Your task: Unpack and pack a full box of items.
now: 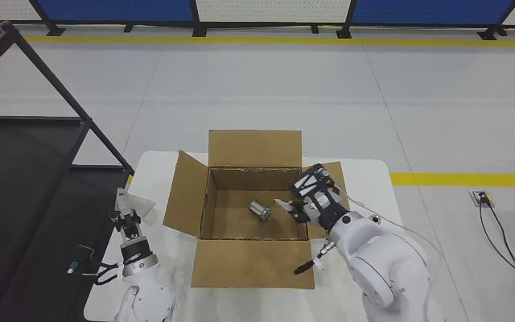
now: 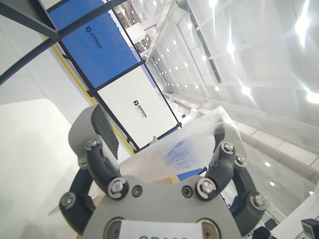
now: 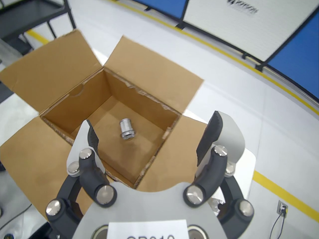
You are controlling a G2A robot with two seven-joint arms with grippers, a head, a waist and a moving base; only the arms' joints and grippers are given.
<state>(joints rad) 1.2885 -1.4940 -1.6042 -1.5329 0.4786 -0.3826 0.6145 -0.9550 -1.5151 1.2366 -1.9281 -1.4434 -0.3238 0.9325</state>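
Note:
An open cardboard box (image 1: 241, 262) stands mid-table with all its flaps folded outward. On its floor lies a small silver metal cylinder (image 1: 257, 210), also seen from the right wrist (image 3: 126, 129). My right gripper (image 1: 299, 206) hangs open over the box's right wall; nothing is between its fingers (image 3: 152, 119). My left gripper (image 1: 125, 212) sits left of the box, pointing upward. It is open (image 2: 162, 123), and a clear plastic bag (image 2: 184, 145) leans against one finger while the other pad (image 2: 104, 128) is bare.
The white table (image 1: 362, 173) has free room to the right of the box. A black metal rack (image 1: 48, 161) stands close on the left. A cable and socket (image 1: 483, 198) lie on the floor at the right.

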